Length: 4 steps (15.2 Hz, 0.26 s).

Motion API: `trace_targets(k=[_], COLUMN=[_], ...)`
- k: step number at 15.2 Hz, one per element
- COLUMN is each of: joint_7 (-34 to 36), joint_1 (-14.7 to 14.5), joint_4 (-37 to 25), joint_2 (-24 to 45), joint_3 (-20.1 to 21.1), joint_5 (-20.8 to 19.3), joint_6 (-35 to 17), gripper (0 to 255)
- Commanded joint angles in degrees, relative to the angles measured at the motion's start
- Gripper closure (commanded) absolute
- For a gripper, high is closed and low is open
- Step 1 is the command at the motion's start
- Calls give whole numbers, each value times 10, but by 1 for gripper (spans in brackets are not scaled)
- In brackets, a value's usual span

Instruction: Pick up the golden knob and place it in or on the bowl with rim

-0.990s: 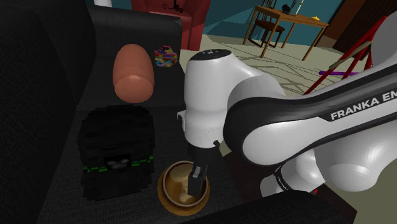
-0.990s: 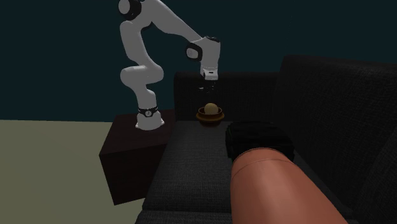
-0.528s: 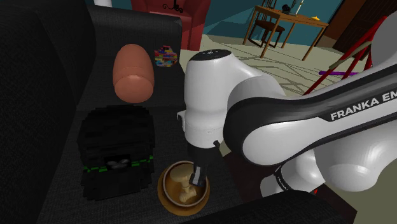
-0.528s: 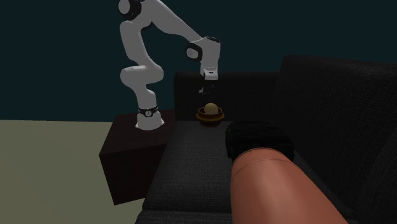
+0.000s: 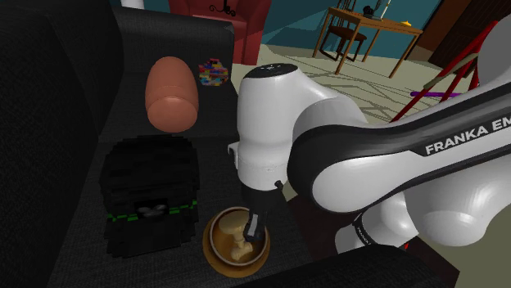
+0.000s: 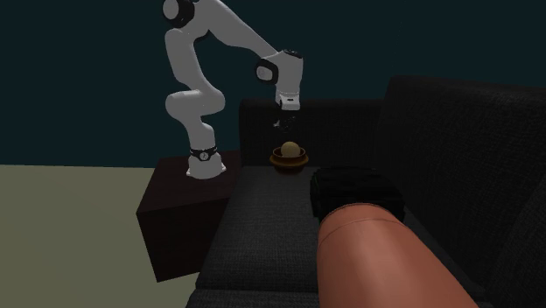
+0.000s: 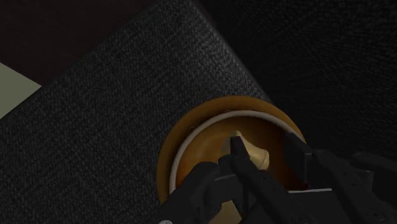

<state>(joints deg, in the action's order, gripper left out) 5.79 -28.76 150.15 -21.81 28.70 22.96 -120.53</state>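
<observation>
The pale golden knob [image 5: 237, 243] lies inside the brown bowl with a light rim [image 5: 210, 245], which sits on the dark sofa seat. My black gripper [image 5: 255, 222] hangs just above the bowl, over its side nearer the arm. In the wrist view the fingertips [image 7: 236, 145] stand a little apart, and the knob [image 7: 256, 154] shows below the gap, touching neither. The bowl's rim [image 7: 179, 145] curves around it. From the second exterior view the gripper [image 6: 285, 123] hovers clear above the knob [image 6: 290, 147] in the bowl [image 6: 276, 160].
A black bag with a green stripe [image 5: 148, 195] sits beside the bowl. Beyond it lie a reddish-brown cylinder cushion [image 5: 172, 93] and a small multicoloured object [image 5: 211, 72]. The sofa back [image 5: 49, 123] rises along the shoulder view's left. The stand [image 6: 187, 203] adjoins the sofa.
The fingers stand closer together than one second ago. The arm has kept its place above the bowl, and the knob has stayed in the bowl.
</observation>
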Motion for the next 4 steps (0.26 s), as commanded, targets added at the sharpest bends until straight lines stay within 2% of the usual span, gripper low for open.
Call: trace_targets(k=[1, 2, 3, 4], joint_7=[200, 29, 31, 232], joint_1=[1, 1, -3, 8], joint_4=[76, 32, 32, 90], joint_2=[-78, -31, -30, -91], joint_3=[91, 39, 35, 128], joint_5=[6, 2, 0, 3], joint_6=[-132, -35, -36, -152], gripper=[0, 0, 0, 0])
